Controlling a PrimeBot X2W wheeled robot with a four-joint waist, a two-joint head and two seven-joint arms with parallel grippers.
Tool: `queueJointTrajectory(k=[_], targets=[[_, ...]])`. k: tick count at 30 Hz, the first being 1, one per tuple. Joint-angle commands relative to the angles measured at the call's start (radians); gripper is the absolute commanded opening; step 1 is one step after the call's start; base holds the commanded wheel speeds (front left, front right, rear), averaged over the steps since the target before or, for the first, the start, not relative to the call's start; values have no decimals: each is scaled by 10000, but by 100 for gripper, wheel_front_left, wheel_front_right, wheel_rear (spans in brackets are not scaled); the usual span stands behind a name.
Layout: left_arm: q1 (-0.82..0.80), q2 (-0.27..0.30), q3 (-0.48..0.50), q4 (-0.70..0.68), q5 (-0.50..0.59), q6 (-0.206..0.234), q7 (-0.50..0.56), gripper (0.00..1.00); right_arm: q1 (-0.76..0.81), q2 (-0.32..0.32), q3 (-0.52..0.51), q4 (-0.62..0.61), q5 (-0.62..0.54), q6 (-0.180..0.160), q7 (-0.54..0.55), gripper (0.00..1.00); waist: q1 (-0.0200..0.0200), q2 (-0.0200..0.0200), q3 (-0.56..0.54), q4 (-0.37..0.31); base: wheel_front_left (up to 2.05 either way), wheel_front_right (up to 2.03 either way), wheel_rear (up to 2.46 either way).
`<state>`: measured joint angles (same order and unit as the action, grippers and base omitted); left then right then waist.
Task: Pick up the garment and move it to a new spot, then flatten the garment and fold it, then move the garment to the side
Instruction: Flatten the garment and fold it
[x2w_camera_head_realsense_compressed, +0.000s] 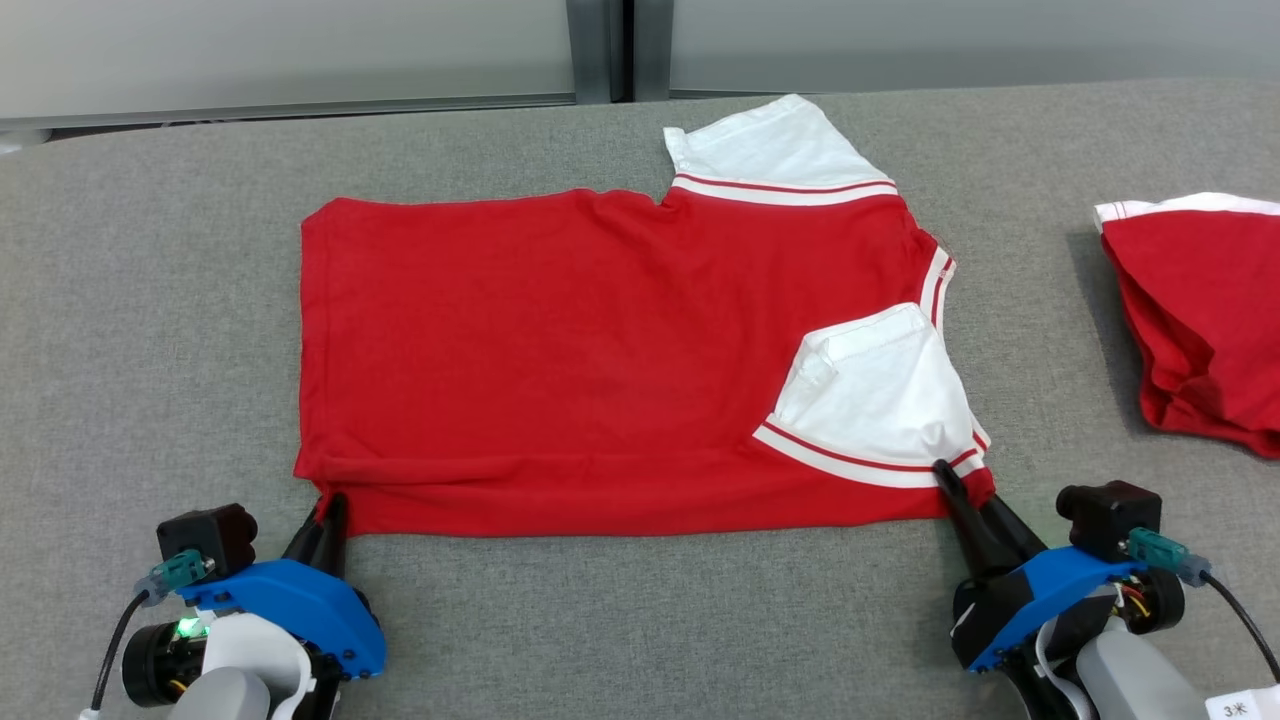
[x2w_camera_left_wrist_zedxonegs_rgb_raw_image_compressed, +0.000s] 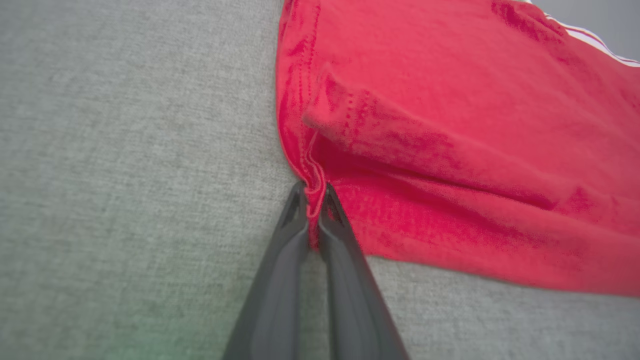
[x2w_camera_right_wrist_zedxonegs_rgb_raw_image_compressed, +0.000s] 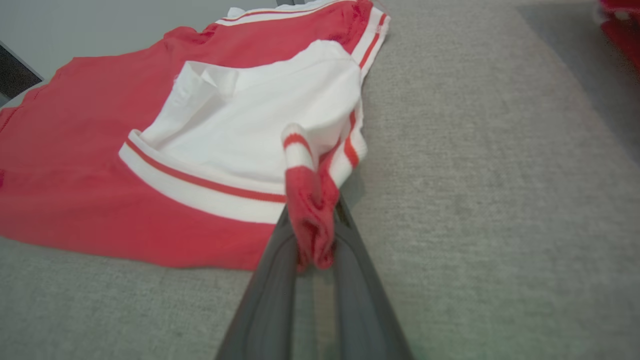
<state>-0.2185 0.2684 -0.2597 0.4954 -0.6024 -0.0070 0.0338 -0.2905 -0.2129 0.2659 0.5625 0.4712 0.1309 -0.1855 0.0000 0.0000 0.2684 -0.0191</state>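
Note:
The garment (x2w_camera_head_realsense_compressed: 560, 360) is a red T-shirt with white, red-striped sleeves, spread flat in the middle of the grey table, its near sleeve folded onto the body. At its near left corner my left gripper (x2w_camera_head_realsense_compressed: 325, 510) is shut on the hem, and the left wrist view shows the red edge of the garment (x2w_camera_left_wrist_zedxonegs_rgb_raw_image_compressed: 450, 125) pinched between the tips of my left gripper (x2w_camera_left_wrist_zedxonegs_rgb_raw_image_compressed: 312, 192). My right gripper (x2w_camera_head_realsense_compressed: 960, 485) is shut on the near right corner. There the garment (x2w_camera_right_wrist_zedxonegs_rgb_raw_image_compressed: 100, 165) bunches up red between the tips of my right gripper (x2w_camera_right_wrist_zedxonegs_rgb_raw_image_compressed: 312, 215).
A second red and white garment (x2w_camera_head_realsense_compressed: 1200, 310) lies crumpled at the table's right edge. Grey cloth-covered table (x2w_camera_head_realsense_compressed: 650, 620) stretches bare in front of and to the left of the shirt. A wall and dark post stand behind the far edge.

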Motion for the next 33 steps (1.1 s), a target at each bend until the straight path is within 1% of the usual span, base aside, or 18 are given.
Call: queueJointTrajectory(k=[1, 6, 10, 13, 17, 20, 24, 25, 26, 27, 28, 31, 33], targets=[[282, -32, -78, -15, 0, 37, 82, 0, -162, -209, 47, 19, 161, -3, -153, 0, 0, 0, -8, 35, 0, 0, 0], [662, 182, 30, -1167, 22, 261, -9, 0, 151, -556, 1, -314, 544, -3, -422, 0, 0, 0, -148, 134, 0, 0, 0], [1356, 385, 7, -2226, 13, 530, 332, 0, 751, -795, -129, -766, 675, -3, -395, 0, 0, 0, -358, 186, 0, 0, 0], [1944, 524, -49, -3027, -57, 755, 798, 0, 1434, -838, -352, -1209, 695, -3, -246, 0, 0, 0, -568, 219, 0, 0, 0], [2916, 740, -6, -3896, -241, 1113, 1360, 0, 2689, -618, -868, -1972, 532, -5, -19, 0, 0, 0, -898, 205, 0, 0, 0], [3522, 904, 68, -4319, -360, 1323, 1688, 0, 3676, -292, -1299, -2621, 324, -5, 261, 0, 0, 0, -1124, 177, 0, 0, 0], [4006, 985, 58, -4469, -528, 1365, 1880, 0, 4617, 202, -1657, -3303, 70, -5, 731, 0, 0, 0, -1299, 124, 0, 0, 0], [4032, 946, 30, -4409, -527, 1354, 1828, 13, 4706, 275, -1687, -3409, -45, -5, 835, 0, 0, 0, -1331, 106, 0, 0, 0], [4087, 910, -37, -4301, -504, 1336, 1814, 74, 4750, 350, -1729, -3525, -167, -5, 866, 10, 0, 0, -1358, 89, 0, 0, 0], [4084, 848, -79, -4209, -454, 1322, 1695, 100, 4745, 395, -1777, -3598, -297, -5, 903, 75, 0, 0, -1377, 71, 0, 0, 0], [4070, 739, -98, -4098, -448, 1311, 1549, 100, 4722, 393, -1856, -3657, -465, -5, 936, 100, 0, 0, -1392, 63, 0, 0, 0], [3846, 520, -37, -3904, -94, 1588, 774, 100, 4521, 416, -2094, -4058, -921, -1, 806, 100, 0, 0, -1440, 80, 0, 0, 0], [3625, 500, -53, -3973, 401, 1783, 117, 100, 4343, 406, -2271, -4457, -1187, -1, 773, 100, 0, 0, -1466, 105, 0, 0, 0]])
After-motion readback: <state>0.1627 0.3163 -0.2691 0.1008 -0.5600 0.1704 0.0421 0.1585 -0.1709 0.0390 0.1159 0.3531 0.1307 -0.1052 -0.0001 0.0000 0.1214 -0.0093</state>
